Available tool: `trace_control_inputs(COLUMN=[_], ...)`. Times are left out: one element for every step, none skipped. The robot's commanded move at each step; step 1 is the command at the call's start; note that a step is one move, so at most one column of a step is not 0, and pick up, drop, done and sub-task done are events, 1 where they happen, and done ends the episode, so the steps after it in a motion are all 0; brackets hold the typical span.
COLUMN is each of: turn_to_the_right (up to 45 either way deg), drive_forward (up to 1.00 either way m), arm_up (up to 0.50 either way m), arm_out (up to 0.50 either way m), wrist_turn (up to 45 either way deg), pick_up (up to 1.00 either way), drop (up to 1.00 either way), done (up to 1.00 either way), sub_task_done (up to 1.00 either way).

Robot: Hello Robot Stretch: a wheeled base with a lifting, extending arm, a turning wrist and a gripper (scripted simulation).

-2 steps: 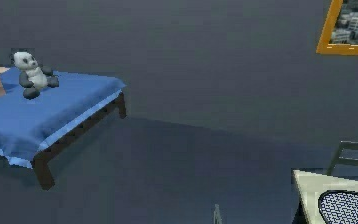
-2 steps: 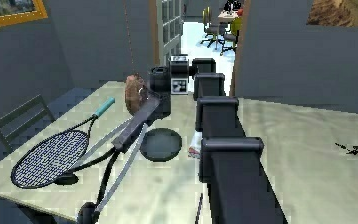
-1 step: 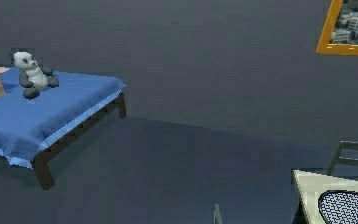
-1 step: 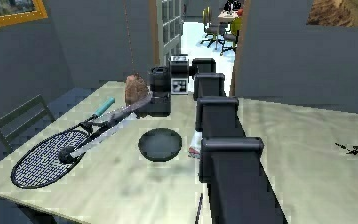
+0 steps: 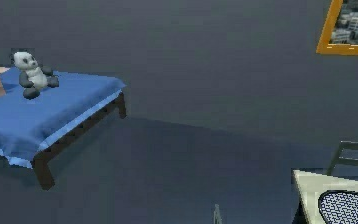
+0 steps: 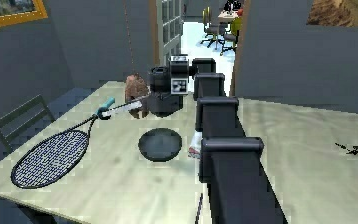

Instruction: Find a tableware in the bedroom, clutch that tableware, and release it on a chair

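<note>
Dark against the pale counter (image 6: pixel 307 130), find the bowl (image 6: pixel 159 145) lying flat near centre, six o'clock from the hand (image 6: pixel 142 100), seemingly set there as clutter beside the racket (image 6: pixel 52 155). Cannot tell the hand's opening or any hold on a thing, given a brownish lump (image 6: pixel 135 85) just behind. Stretched out over the counter, presumably to line up on that bowl.

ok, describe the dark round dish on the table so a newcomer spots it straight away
In the arm side view, find the big pale table. On it, between the racket lying at the left and the robot's dark arm, sits a shallow dish. It is the only low, round, dark grey thing there; the racket is long with a meshed head.
</note>
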Motion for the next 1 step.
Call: trace_control_inputs(turn_to_the_right=[0.0], drive_forward=[0.00], arm_up=[0.00], arm_out=[0.00], wrist_turn=[33.0], pick_up=[0.00], drop=[0.00], done=[0.00], sub_task_done=[0.00])
